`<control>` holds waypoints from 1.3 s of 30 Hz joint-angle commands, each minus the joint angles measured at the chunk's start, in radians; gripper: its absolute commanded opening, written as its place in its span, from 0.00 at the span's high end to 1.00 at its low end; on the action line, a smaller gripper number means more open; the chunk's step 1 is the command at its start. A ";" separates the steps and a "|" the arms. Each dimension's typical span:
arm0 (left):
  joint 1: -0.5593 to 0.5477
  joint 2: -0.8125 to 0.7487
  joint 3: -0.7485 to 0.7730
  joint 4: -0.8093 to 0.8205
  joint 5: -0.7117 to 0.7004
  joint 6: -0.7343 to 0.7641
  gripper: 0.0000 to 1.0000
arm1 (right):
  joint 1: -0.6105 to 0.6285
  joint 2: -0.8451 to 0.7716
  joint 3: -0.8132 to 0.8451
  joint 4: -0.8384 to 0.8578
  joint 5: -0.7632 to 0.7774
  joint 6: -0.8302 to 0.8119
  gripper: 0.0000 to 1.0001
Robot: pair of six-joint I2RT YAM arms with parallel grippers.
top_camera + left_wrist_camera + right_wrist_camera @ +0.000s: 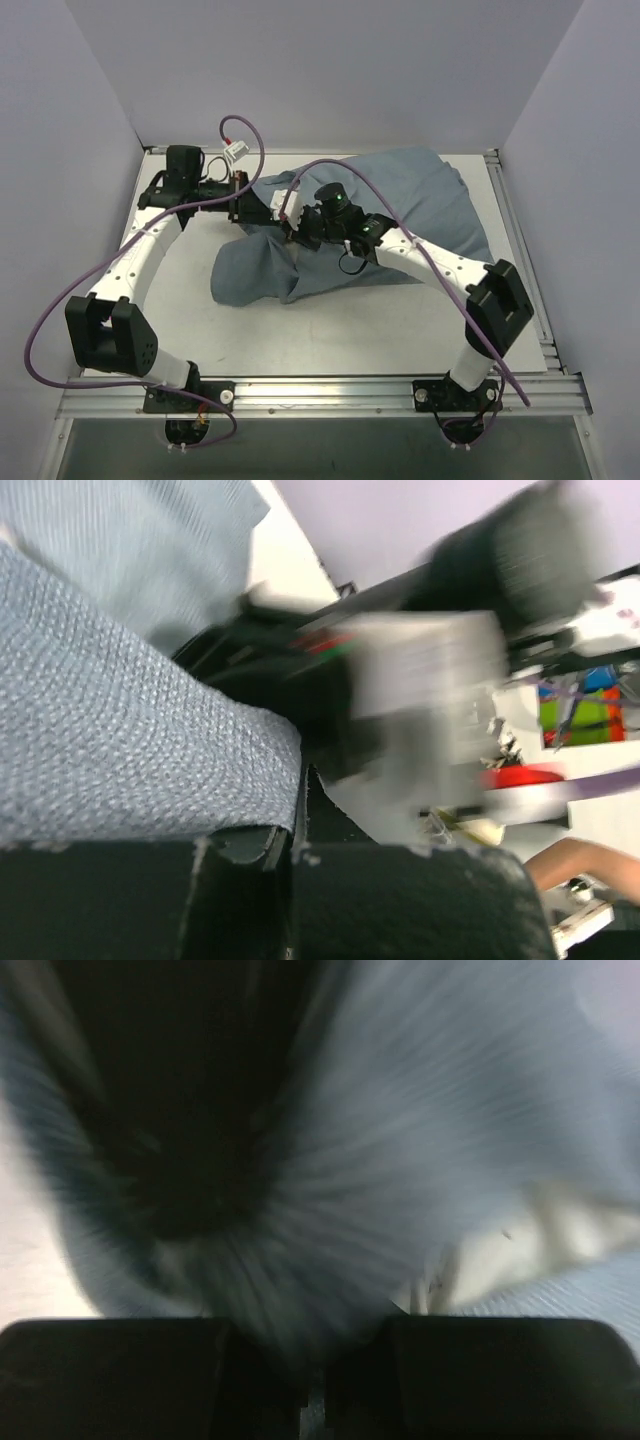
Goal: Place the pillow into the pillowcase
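The blue-grey pillowcase [420, 200] lies crumpled over the middle and back right of the table, bulging at the back. The pillow is almost wholly hidden; only a pale cream patch [560, 1235] shows under the cloth in the right wrist view. My left gripper [243, 205] is at the cloth's left edge, and in its wrist view it [295, 850] is shut on a fold of the pillowcase [120, 740]. My right gripper [292, 222] is close beside it, and in its wrist view it [315, 1380] is shut on bunched pillowcase cloth [430, 1140]. Both wrist views are blurred.
The white table [330, 330] is bounded by grey walls on three sides and a metal rail [320, 392] at the near edge. Purple cables [250, 135] loop over both arms. The right arm's wrist [420, 670] shows blurred in the middle and right of the left wrist view.
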 commanded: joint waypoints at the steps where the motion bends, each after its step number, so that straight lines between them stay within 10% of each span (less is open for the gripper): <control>1: 0.014 -0.046 0.081 0.120 0.124 -0.208 1.00 | -0.008 0.129 -0.066 -0.046 -0.092 0.181 1.00; 3: 0.038 -0.053 0.044 0.362 0.114 -0.354 1.00 | -0.011 0.151 -0.100 -0.063 -0.132 0.206 0.95; 8: 0.076 -0.036 -0.016 0.493 0.073 -0.433 0.98 | -0.054 -0.013 -0.033 -0.180 -0.242 0.377 0.36; 12: 0.087 -0.033 -0.046 0.513 0.013 -0.383 0.54 | -0.062 -0.137 0.145 -0.361 -0.229 0.374 0.12; 13: 0.093 -0.034 -0.045 0.469 -0.004 -0.326 0.34 | -0.063 -0.182 0.177 -0.397 -0.212 0.358 0.12; 17: 0.145 -0.051 0.015 0.245 -0.146 -0.105 0.16 | -0.063 -0.292 0.145 -0.538 -0.072 0.275 0.25; 25: 0.082 -0.163 0.038 -0.108 -0.823 0.364 0.26 | -0.070 -0.183 0.225 -0.549 0.011 0.454 0.53; 39: -0.104 -0.339 -0.132 -0.167 -0.697 0.235 0.34 | -0.096 0.122 0.213 -0.386 -0.236 0.764 0.64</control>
